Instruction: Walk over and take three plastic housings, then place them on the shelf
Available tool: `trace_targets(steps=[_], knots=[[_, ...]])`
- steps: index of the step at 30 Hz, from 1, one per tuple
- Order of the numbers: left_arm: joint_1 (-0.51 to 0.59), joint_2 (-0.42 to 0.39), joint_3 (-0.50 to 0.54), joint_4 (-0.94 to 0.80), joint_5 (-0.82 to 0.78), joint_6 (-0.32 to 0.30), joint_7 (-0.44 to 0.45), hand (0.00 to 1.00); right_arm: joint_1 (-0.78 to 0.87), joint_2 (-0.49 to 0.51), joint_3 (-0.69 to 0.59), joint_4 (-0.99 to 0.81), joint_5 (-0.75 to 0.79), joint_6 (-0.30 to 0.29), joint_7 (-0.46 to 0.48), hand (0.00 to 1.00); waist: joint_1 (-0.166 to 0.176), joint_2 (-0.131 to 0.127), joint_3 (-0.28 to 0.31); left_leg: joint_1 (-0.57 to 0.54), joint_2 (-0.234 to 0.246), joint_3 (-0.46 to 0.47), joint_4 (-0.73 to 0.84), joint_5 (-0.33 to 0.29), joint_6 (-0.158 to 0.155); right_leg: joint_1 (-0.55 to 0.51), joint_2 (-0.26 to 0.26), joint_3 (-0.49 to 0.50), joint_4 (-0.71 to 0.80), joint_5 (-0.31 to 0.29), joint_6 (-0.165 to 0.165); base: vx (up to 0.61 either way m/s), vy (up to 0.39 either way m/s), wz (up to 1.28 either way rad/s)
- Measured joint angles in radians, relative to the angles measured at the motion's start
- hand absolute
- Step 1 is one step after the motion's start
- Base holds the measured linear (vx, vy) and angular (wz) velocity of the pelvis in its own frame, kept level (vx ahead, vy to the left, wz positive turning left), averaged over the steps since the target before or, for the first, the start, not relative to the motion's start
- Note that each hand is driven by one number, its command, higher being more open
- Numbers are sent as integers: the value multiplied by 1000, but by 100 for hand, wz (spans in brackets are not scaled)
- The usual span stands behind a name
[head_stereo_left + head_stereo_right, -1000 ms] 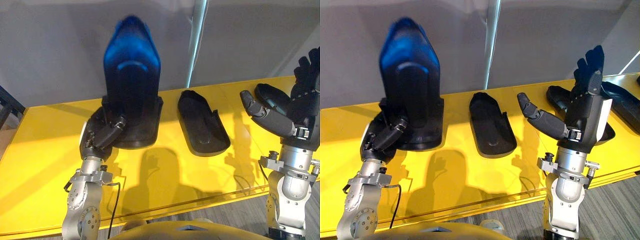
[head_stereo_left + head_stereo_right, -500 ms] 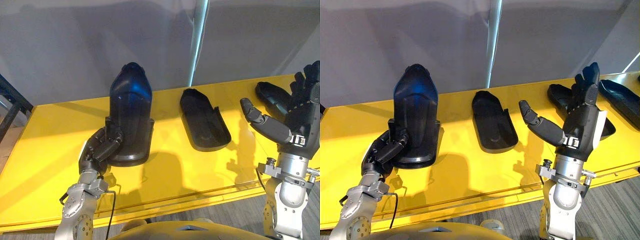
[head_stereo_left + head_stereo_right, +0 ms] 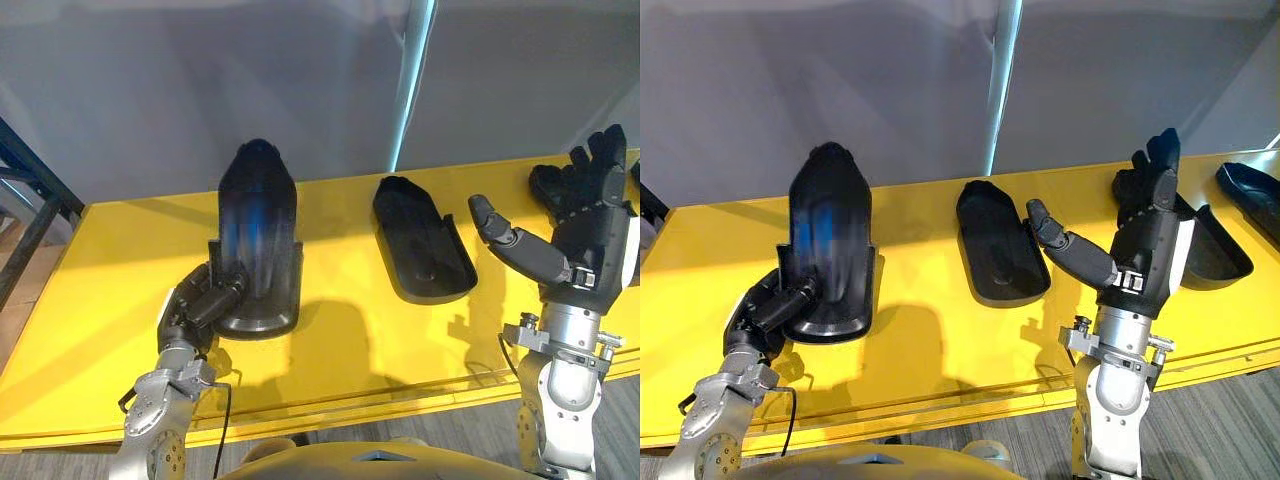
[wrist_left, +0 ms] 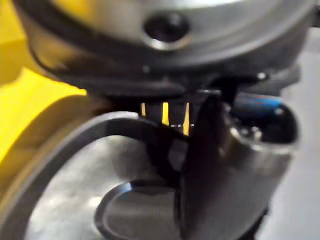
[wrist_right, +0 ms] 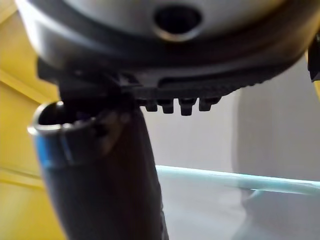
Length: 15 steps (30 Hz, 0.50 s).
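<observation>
One robot hand [image 3: 198, 306] grips housing [image 3: 258, 225] near table's [image 3: 100, 290] edge.

Long glossy yellow table [image 3: 100, 270] set against a plain grey wall [image 3: 150, 80], split right of centre by a pale blue-green upright strip [image 3: 412, 80]. Soft dark shadows across the yellow top, with a sheen of reflected light along its near edge. Black metal frame [image 3: 30, 215] just beyond the table's left end, above a pale patch of floor. Grey streaked floor [image 3: 1220, 420] below the near edge at the right. Bright pale sliver [image 3: 1268, 140] at the far right, past the wall's darker end.
</observation>
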Motion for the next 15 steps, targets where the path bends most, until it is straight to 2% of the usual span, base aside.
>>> trace_targets(steps=[5,15], knots=[[-1,1,-9,1,8,4,-7,100,0,0,0,0,1,1,-4,100,-3,6,-6,10,9,54,-25,7,9,0,-4,1,-11,7,6,-13,12,-2],[-14,19,-29,4,22,3,12,100,-1,-3,33,0,1,5,-3,100,-3,6,-5,30,10,54,-71,43,-1,0,0,0,-14,7,7,0,0,0]])
